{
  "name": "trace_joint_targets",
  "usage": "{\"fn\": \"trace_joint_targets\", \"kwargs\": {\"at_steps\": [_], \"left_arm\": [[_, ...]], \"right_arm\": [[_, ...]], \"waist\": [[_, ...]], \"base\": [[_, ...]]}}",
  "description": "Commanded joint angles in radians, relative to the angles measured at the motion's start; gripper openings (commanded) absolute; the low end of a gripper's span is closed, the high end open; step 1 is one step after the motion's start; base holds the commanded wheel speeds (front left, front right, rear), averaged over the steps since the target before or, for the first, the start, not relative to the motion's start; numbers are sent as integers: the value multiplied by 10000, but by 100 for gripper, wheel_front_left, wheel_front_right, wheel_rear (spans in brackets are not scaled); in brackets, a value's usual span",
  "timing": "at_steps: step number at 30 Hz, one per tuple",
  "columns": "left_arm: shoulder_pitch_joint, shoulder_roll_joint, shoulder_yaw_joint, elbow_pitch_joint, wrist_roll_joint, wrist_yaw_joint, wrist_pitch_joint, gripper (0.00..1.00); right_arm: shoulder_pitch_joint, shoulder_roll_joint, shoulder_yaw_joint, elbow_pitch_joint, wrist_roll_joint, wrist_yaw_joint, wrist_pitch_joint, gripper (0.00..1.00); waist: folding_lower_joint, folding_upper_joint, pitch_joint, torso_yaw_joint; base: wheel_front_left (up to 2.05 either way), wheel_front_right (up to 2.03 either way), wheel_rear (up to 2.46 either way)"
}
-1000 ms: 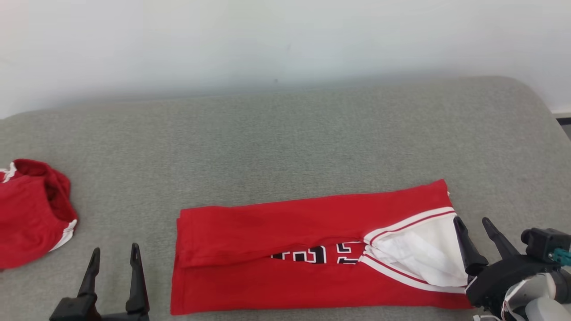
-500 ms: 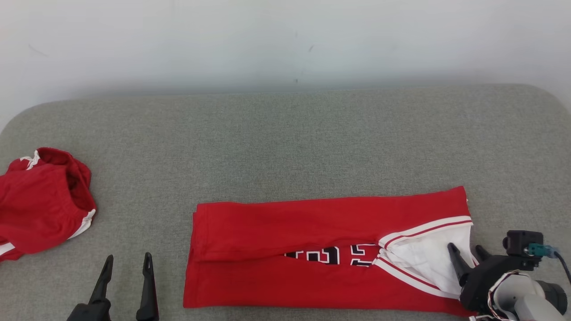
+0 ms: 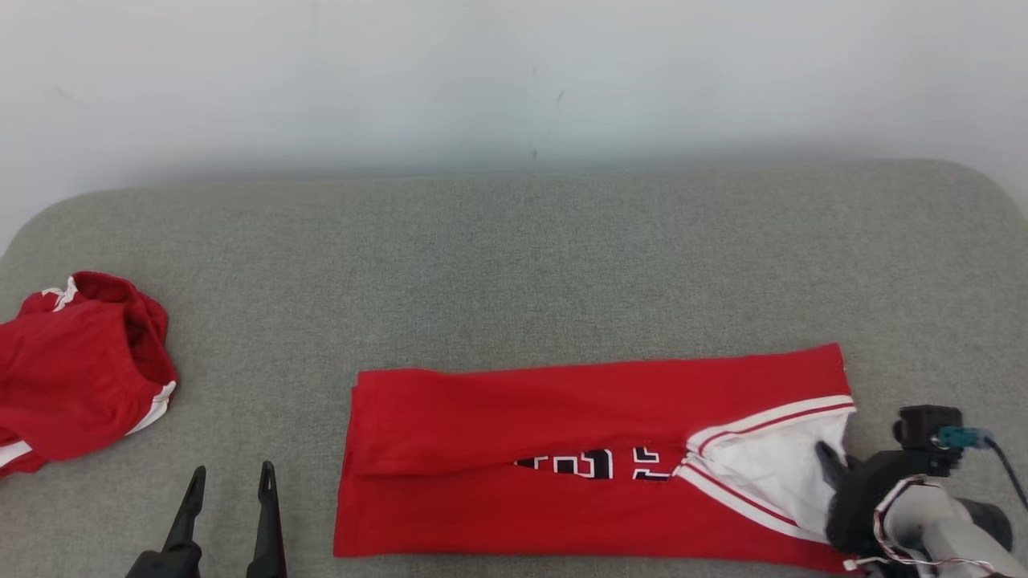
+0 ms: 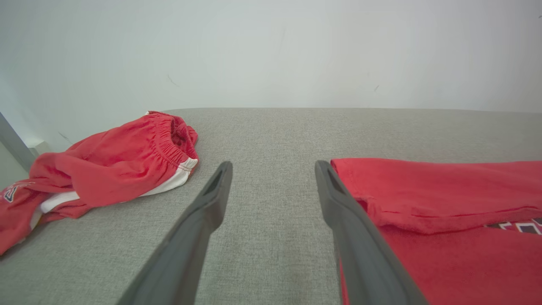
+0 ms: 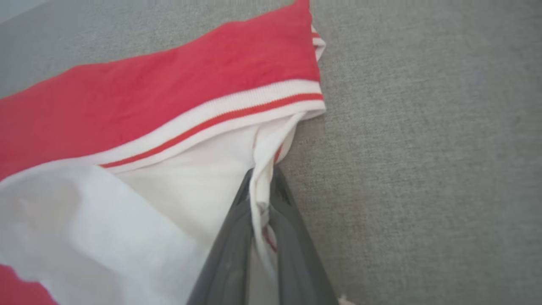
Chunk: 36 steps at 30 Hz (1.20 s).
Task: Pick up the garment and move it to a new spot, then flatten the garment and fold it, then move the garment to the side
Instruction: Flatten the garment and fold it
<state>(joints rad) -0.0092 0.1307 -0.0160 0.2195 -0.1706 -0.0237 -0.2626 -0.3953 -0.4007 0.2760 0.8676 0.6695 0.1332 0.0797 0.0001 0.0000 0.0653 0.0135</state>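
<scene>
- The crumpled red shorts (image 3: 80, 369) lie well to the left of the left end effector (image 3: 233, 468) on the grey surface (image 3: 514, 257). A wide swing of that arm could snag them and drag them into the work.
- The left end effector has its fingers spread with nothing between them, low over the surface. The garment (image 3: 562, 401) begins just to its right, and that near end is unheld. If the other end is pulled alone, this end may trail and bunch.
- The garment lies as a long folded band between the two end effectors. Its upper flap lies loosely over the lower part, with a strip of lettering showing in the gap. A quick lift or sideways tug would likely let that flap fall open.
- The right end effector (image 5: 262, 178) is pressed together, pinching a thin white edge at the garment's right end. The bite looks shallow and may hold only one layer, so the cloth could slip free, or that layer could peel away and undo the fold.
</scene>
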Motion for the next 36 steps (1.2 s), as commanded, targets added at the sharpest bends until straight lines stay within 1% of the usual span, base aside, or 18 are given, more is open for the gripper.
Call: {"fn": "trace_joint_targets", "kwargs": {"at_steps": [1, 6, 7, 10, 12, 15, 21, 26, 29, 32, 36], "left_arm": [[126, -39, 95, 56, 96, -21, -31, 100], [209, -86, 301, 92, 199, -126, -31, 100], [209, -86, 301, 92, 199, -126, -31, 100], [313, -160, 411, 36, 253, -128, -31, 100], [387, -184, 504, -28, 274, -104, -31, 100], [526, -258, 584, -102, 336, -89, -31, 100], [543, -347, 714, -212, 402, -93, -31, 100], [503, -418, 751, -182, 415, -160, -31, 100], [413, -445, 743, -91, 442, -198, -31, 100], [314, -475, 708, -43, 464, -274, -31, 100], [225, -520, 623, 22, 496, -370, -31, 100]], "right_arm": [[74, -430, -67, 338, 56, -49, -200, 0], [-144, -1188, -304, 894, 31, -39, -937, 0], [-144, -1188, -304, 894, 31, -39, -937, 0], [-199, -1552, -345, 1020, 45, -39, -1256, 0], [-273, -1614, -257, 838, 57, -39, -1454, 0], [-376, -1672, 11, 239, 78, -39, -1685, 0], [-159, -1348, 699, -2001, 217, -38, -1691, 0], [302, -973, 1118, -4309, 215, -38, -1079, 0], [599, -624, 1419, -5515, 90, -36, -574, 0], [783, -190, 1508, -6350, -18, -36, -167, 0], [932, 517, 1655, -6760, -280, -36, 240, 0]], "waist": [[-1, 0, -108, -40], [-1, 0, -299, -150], [-1, 0, -299, -150], [-1, 0, -376, -271], [-1, 0, -411, -402], [-1, 0, -395, -617], [-1, 0, -362, -965], [-1, 0, -392, -1083], [-1, 0, -422, -1037], [-1, 0, -453, -889], [-1, 0, -445, -592]], "base": [[0, 0, 0], [0, 0, 0], [0, 0, 0], [0, 0, 0], [0, 0, 0], [0, 0, 0], [0, 0, 0], [0, 0, 0], [0, 0, 0], [0, 0, 0], [0, 0, 0]]}}
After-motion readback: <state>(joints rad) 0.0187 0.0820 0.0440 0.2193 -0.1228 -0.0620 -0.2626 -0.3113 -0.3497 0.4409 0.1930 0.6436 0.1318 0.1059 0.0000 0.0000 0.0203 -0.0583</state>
